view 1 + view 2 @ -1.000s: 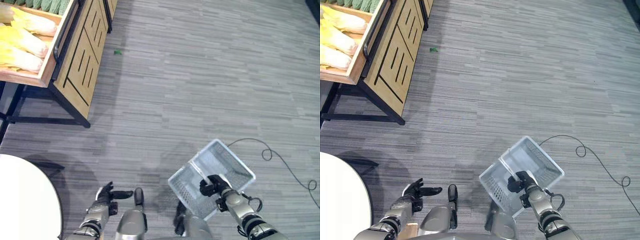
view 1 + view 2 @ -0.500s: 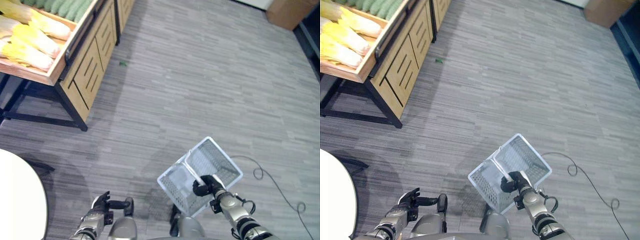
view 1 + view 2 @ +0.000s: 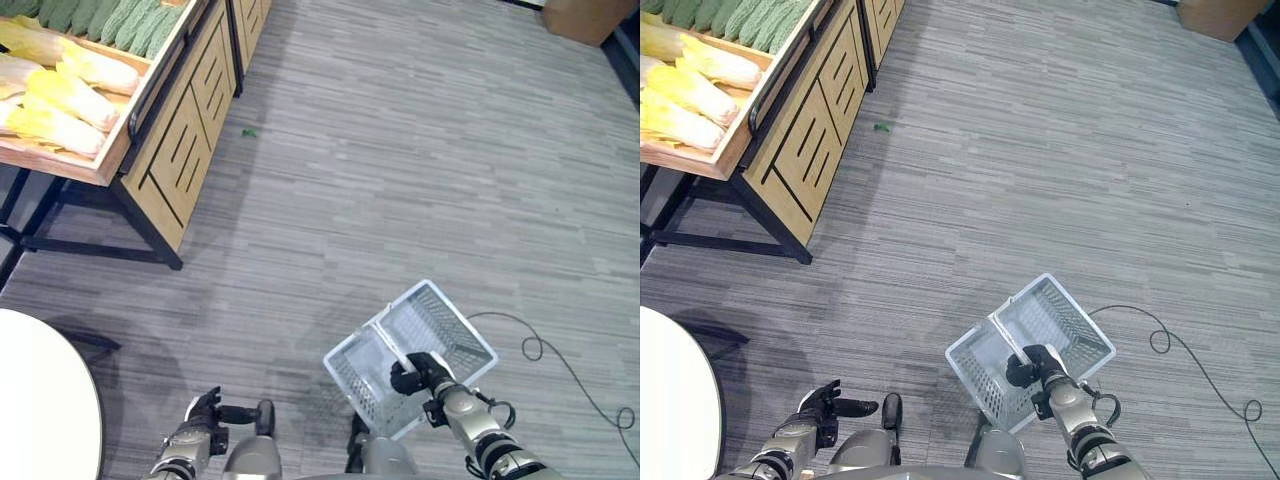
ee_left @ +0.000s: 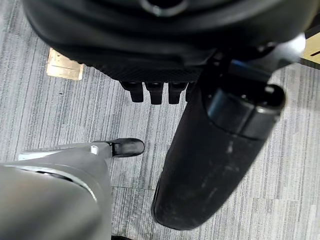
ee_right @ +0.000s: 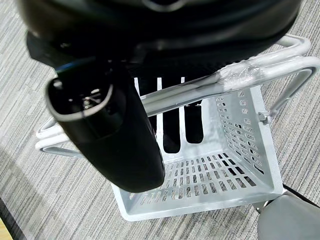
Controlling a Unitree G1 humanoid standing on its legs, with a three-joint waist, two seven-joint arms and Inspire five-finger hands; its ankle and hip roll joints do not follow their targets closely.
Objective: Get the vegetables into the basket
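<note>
Camera has shifted; basket (image 3: 410,358) still hangs over grey plank floor (image 3: 420,150), right hand (image 3: 418,374) curled round its handle. Left hand (image 3: 203,412) relaxed, empty. Vegetables (image 3: 60,90) lie in wooden stand (image 3: 170,130), close together.

No legible text or labels

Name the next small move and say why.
Probably step toward the wooden produce stand. The right hand already carries the empty white basket by its handle, the left hand hangs free, and the yellow-white cabbages and green vegetables lie far off at upper left.
</note>
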